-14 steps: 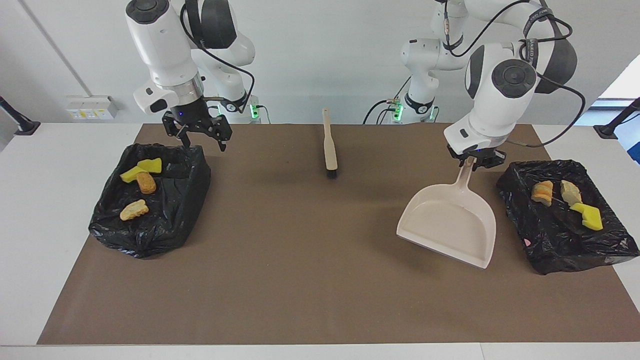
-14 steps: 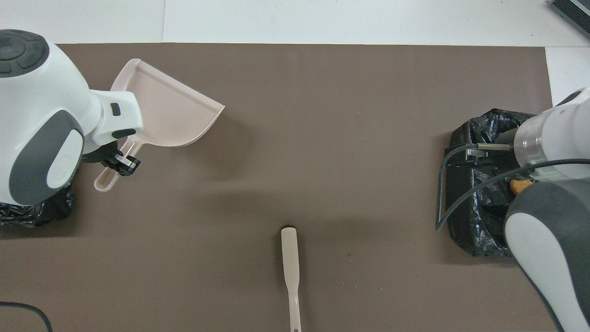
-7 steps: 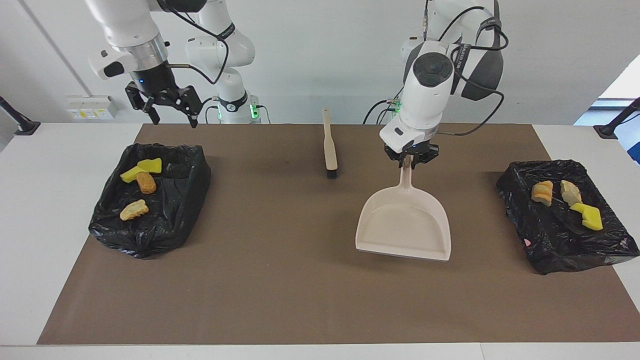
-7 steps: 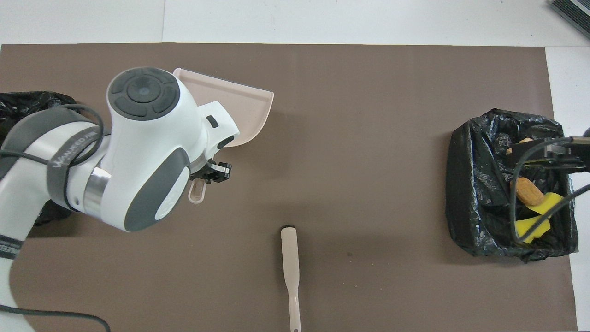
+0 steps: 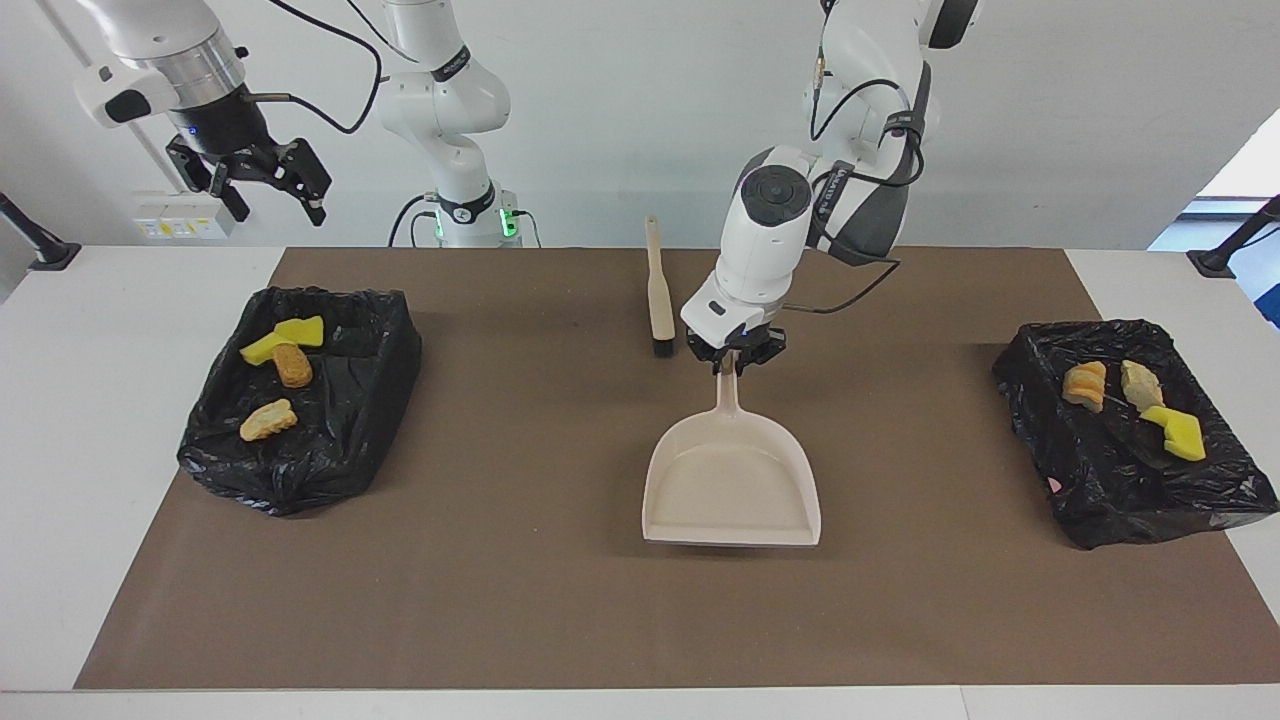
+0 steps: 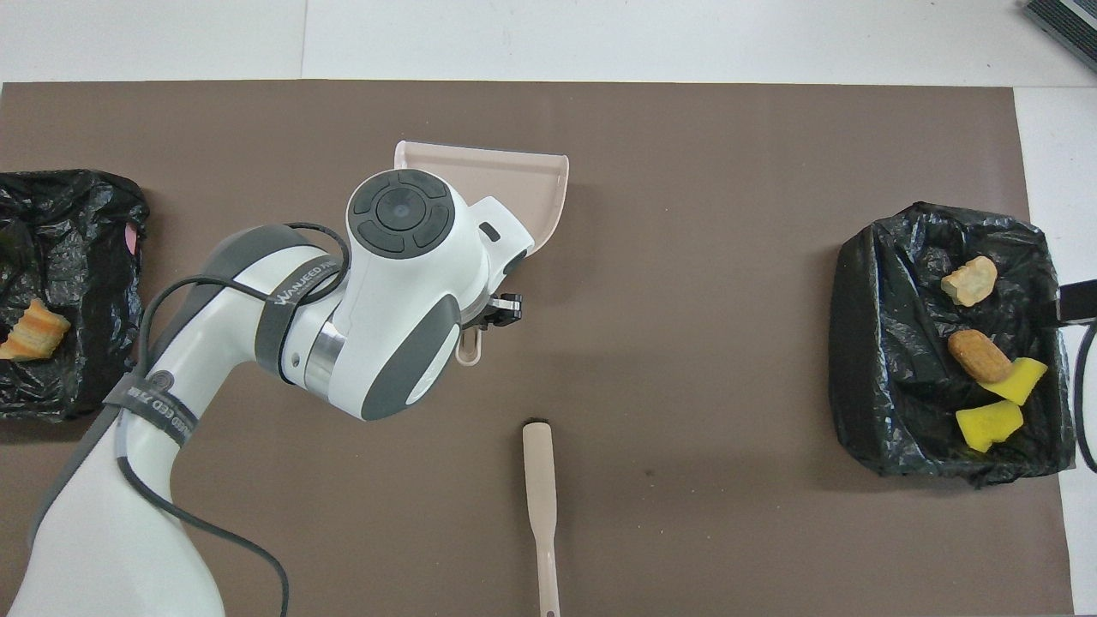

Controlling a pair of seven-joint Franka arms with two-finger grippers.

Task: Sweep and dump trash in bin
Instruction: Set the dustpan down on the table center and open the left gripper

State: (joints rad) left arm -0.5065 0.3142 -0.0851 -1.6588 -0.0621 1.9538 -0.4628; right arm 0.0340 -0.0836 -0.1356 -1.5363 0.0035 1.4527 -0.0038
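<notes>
White walls back a white tabletop [image 5: 140, 300] covered almost wholly by a matte brown mat [image 5: 520, 600], flat and smooth. At each end of the mat sits a bin lined with crinkled, glossy black plastic. The bin at the right arm's end [image 5: 300, 400] holds trash [image 5: 280, 355]: bright yellow sponge wedges and tan, bread-like lumps with a rough crust. The bin at the left arm's end [image 5: 1130, 450] holds more trash [image 5: 1130, 395] of the same kind, one yellow chunk and two tan lumps. Over the middle of the mat, the left end effector [image 5: 735, 362] is clamped on the slim handle of a beige plastic dustpan [image 5: 730, 480], a smooth, shovel-shaped tray with raised side walls whose open lip points away from the robots; whether that lip touches the mat is hard to tell. Beside the handle, toward the right arm's end, a beige brush [image 5: 659, 300] with a short tuft of dark bristles lies flat on the mat. The right end effector [image 5: 262, 195] hangs high above the tabletop near its bin, fingers spread wide and holding nothing. Lettering on the left arm's grey band seems to read "WANJEED".
</notes>
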